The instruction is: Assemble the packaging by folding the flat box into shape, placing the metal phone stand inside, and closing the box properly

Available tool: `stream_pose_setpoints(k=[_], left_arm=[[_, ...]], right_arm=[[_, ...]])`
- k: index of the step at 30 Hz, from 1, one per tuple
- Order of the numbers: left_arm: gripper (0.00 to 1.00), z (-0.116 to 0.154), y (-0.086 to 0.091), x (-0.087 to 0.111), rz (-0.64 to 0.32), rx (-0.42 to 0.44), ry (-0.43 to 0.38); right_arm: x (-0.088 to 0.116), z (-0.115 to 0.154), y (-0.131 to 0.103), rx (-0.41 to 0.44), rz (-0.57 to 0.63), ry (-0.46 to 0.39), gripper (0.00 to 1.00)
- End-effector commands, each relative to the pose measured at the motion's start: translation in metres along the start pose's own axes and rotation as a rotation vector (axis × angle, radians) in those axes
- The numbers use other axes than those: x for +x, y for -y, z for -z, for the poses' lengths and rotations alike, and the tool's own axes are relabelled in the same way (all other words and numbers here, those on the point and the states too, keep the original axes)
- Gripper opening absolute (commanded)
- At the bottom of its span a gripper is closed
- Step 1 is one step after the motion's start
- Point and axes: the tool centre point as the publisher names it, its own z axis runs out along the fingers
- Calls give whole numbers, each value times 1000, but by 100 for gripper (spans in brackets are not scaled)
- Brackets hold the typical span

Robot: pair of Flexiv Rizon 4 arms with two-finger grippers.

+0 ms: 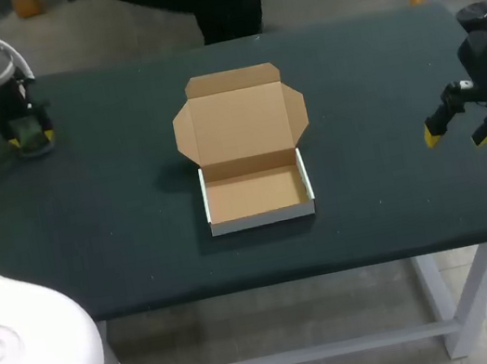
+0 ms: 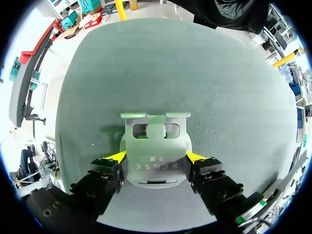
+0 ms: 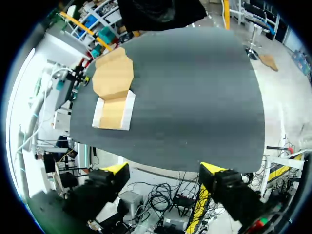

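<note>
**Head view, near to far.** On the dark table [image 1: 143, 256] we see the box [image 1: 249, 157] at the centre, folded into shape and open. Its tray [image 1: 257, 196] lies nearest us. It is a shallow rectangle, white outside and brown cardboard within, with all four walls upright. The lid [image 1: 240, 121] is hinged to the tray's far wall and laid back flat toward 12 o'clock. It carries a side flap [image 1: 185, 134] with cut corners on each edge and a narrower tuck flap [image 1: 233, 80] along its far edge. Taken from the box, the right gripper [image 1: 459, 135] hangs at 3 o'clock, well apart from it, near the table's right end. Its fingers [image 1: 433, 132] are spread with nothing between them. The left gripper [image 1: 28, 137] stands at 10 o'clock, near the far left corner, low over the table.

**Left wrist view.** The left gripper [image 2: 156, 157] pinches the metal phone stand [image 2: 155, 141], with one yellow tip [image 2: 117, 156] pressing each side edge. The stand is a silver-grey plate with rounded corners. It has two rectangular openings side by side and a bent lip at the end away from the fingers. We cannot tell whether it rests on the table or hangs just above it.

**Right wrist view.** The right gripper [image 3: 163, 168] is wide open. The box [image 3: 114, 92] lies far ahead of it, tray nearer and lid beyond.
</note>
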Motion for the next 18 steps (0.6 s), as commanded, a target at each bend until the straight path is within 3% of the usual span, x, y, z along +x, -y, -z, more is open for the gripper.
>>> stream_pose_setpoints(k=[1, 4, 12, 18], left_arm=[[0, 22, -25, 4, -8, 33, 15], [0, 30, -35, 6, -19, 40, 21], [0, 46, -55, 7, -30, 46, 11], [0, 59, -69, 11, -56, 44, -9]], right_arm=[[0, 2, 0, 4, 0, 1, 100], [0, 2, 0, 4, 0, 1, 100], [12, -9, -11, -132, 275, -101, 100], [9, -16, -13, -198, 442, -106, 100]])
